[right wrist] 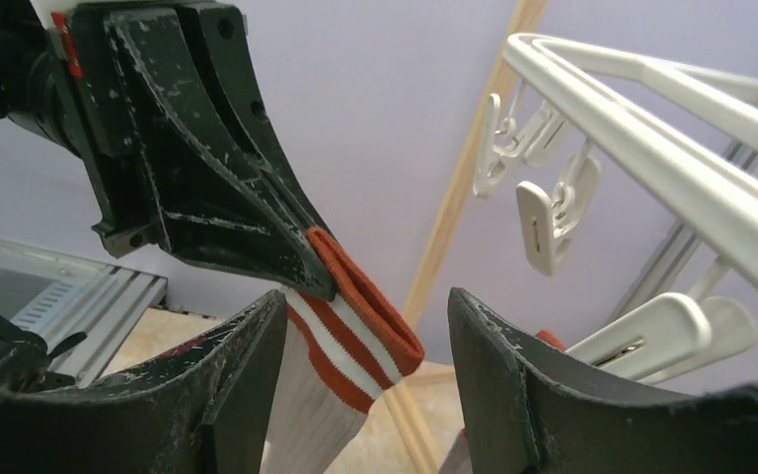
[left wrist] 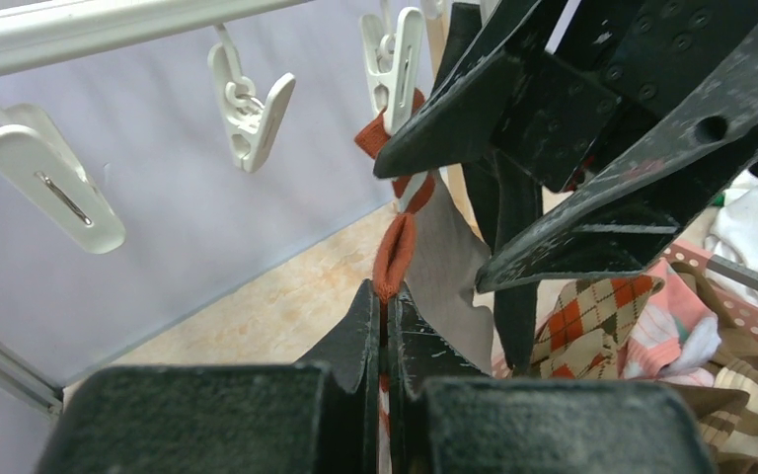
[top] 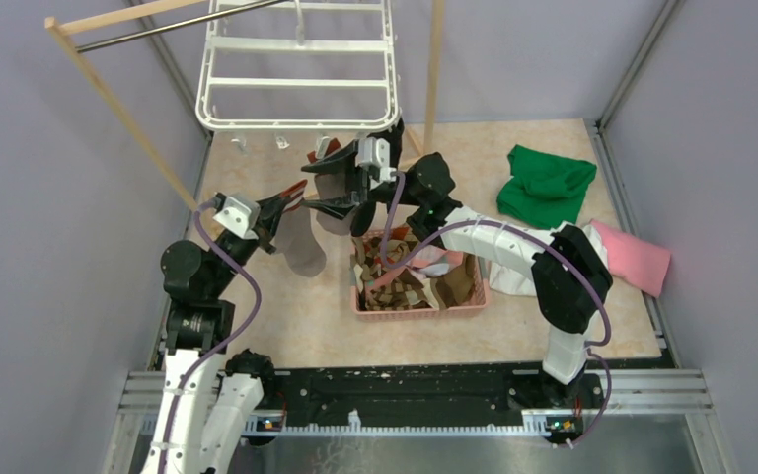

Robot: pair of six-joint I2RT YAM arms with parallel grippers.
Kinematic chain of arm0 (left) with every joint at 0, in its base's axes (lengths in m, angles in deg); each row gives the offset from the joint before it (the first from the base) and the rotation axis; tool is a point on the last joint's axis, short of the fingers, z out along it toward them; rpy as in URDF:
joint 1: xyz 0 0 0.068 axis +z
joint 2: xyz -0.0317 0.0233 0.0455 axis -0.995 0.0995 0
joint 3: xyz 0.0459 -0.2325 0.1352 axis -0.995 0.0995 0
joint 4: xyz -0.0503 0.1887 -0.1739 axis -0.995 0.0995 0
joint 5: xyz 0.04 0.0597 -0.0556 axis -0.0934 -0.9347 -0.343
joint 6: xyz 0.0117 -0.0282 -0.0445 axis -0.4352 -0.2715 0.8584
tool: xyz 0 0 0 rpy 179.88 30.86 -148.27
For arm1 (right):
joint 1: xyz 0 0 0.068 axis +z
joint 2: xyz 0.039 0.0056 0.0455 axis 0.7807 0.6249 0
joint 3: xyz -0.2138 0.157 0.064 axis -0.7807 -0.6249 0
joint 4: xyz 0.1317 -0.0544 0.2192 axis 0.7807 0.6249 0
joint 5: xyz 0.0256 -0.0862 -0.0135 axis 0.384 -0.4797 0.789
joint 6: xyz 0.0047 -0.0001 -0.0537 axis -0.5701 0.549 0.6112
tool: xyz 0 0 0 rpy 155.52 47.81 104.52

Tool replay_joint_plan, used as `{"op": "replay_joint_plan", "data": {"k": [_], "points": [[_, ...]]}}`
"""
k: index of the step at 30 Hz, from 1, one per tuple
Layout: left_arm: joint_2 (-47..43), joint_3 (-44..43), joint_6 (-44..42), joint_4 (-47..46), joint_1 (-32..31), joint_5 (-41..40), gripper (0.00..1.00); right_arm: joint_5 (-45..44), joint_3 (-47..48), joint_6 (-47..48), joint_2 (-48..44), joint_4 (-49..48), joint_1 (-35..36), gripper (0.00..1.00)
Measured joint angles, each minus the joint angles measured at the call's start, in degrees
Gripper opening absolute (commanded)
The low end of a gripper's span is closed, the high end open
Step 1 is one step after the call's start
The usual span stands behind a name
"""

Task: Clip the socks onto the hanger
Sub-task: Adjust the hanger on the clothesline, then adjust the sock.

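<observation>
Rack of pale wood with a metal bar [top: 109, 96] far left; left gripper [left wrist: 387, 301] pressed together, pinching the orange-and-white striped cuff of a grey sock [right wrist: 355, 346] — sock body hangs below it; cuff top sits out in front of the large white plastic hanger [top: 301, 123], clear of its small white clips; not clipped; right gripper [right wrist: 365, 296] spread, one finger either side of the cuff; further right, pink plastic basket [top: 419, 309] heaped with socks — brown argyle sock [left wrist: 592, 316] on top; then green cloth [top: 545, 183], pink cloth [top: 637, 257].
</observation>
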State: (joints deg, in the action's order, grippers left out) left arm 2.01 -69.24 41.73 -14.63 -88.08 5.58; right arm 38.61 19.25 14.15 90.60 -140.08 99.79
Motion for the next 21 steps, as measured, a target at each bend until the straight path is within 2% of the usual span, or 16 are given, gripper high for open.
{"op": "replay_joint_plan", "data": {"k": [10, 21], "points": [[-2.4, 0.3, 3.5, -3.8, 0.0, 1.8, 0.0, -0.2, 0.1, 0.6, 0.0, 4.5, 0.0, 0.59], [-4.2, 5.4, 14.7, -16.3, 0.0, 2.8, 0.0, 0.7, 0.1, -6.9, 0.0, -4.4, 0.0, 0.48]]}}
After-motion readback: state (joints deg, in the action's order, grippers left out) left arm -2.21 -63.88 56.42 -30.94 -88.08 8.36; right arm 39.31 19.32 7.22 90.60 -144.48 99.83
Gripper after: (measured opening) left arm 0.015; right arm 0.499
